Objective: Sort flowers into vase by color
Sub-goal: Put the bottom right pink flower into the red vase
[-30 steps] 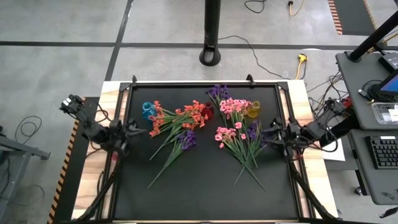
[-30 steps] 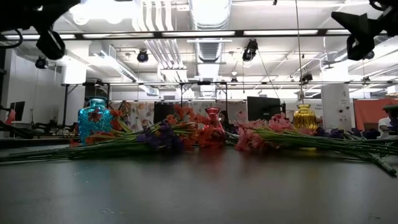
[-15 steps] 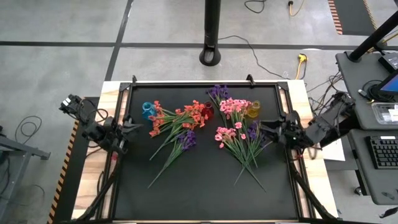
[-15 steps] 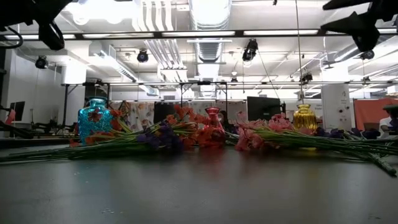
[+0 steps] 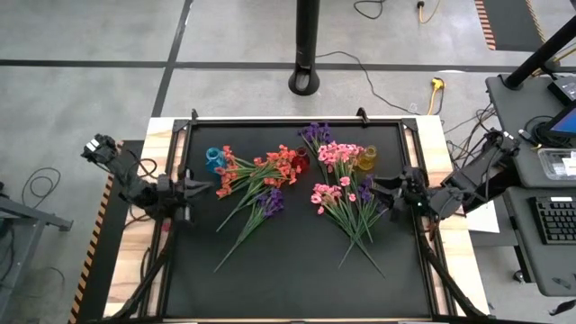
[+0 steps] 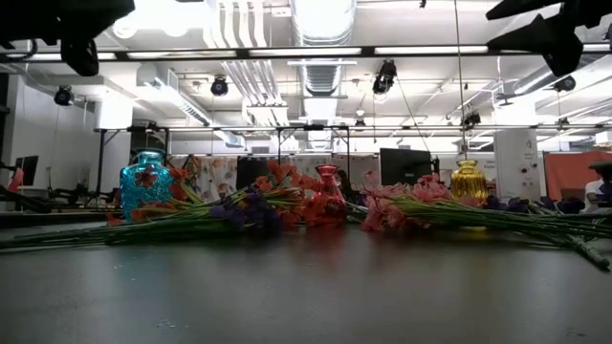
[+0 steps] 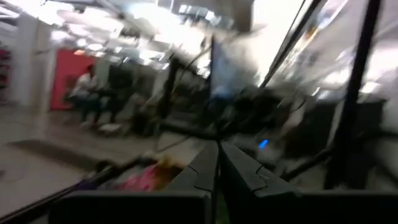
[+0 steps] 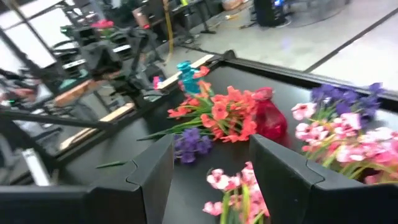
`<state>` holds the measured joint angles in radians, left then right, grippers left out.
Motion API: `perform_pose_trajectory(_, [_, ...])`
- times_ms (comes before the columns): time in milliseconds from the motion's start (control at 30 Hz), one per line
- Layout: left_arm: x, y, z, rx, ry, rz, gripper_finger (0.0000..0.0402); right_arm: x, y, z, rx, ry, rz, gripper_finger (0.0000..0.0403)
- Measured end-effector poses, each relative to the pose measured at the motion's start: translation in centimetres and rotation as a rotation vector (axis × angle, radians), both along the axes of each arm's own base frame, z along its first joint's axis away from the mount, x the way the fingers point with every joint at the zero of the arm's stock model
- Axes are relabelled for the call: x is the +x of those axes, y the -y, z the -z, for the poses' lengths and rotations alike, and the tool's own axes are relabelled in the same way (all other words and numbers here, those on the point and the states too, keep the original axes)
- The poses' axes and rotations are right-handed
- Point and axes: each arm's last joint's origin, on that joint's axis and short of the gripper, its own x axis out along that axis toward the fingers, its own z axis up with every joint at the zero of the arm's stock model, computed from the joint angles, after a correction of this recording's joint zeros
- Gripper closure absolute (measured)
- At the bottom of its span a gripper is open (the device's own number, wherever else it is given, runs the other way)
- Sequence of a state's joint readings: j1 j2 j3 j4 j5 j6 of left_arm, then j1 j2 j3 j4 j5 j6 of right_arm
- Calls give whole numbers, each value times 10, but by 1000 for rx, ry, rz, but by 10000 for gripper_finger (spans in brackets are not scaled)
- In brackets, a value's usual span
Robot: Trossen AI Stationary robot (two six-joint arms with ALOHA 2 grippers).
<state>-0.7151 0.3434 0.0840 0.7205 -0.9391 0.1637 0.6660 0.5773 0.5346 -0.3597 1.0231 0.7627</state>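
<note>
My right gripper (image 5: 384,185) hangs above the right edge of the black table (image 5: 297,270), fingers spread wide with nothing between them, aimed toward the table's middle. Through its wrist camera the two dark fingers (image 8: 152,171) frame the loose sprays lying flat on the mat. My left gripper (image 5: 200,187) hovers over the left edge of the table; its wrist view shows the fingers (image 7: 199,171) pressed together, empty.

The blossoms of all the artificial flowers lie on the back half of the table. A bundle of orange-red sprays with thin green stems (image 5: 261,169) lies left of centre, blossoms toward the back edge, touching a small red glass vase (image 5: 300,162). A purple spray (image 5: 270,202) lies just in front of them. Right of centre lies a heap of pink sprays (image 5: 331,193) mixed with more purple ones (image 5: 369,191), stems fanning toward the front edge. More pink blossoms (image 5: 337,155) and a purple cluster (image 5: 315,134) lie near the back edge.

A round turquoise glass vase (image 5: 214,159) stands at the back left, and a yellow glass vase (image 5: 366,158) stands at the back right, beside the pink blossoms. I cannot tell whether any stems sit inside the vases.
</note>
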Motion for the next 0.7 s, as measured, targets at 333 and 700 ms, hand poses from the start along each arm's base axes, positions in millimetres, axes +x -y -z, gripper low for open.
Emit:
perform_pose_trajectory(333, [20, 16, -27, 11, -435, 17, 402, 27, 2, -11, 93, -43, 20, 202])
perform_pose_trajectory(700, [42, 38, -31, 41, -685, 114, 402, 70, -3, -14, 187, -280, 32, 202])
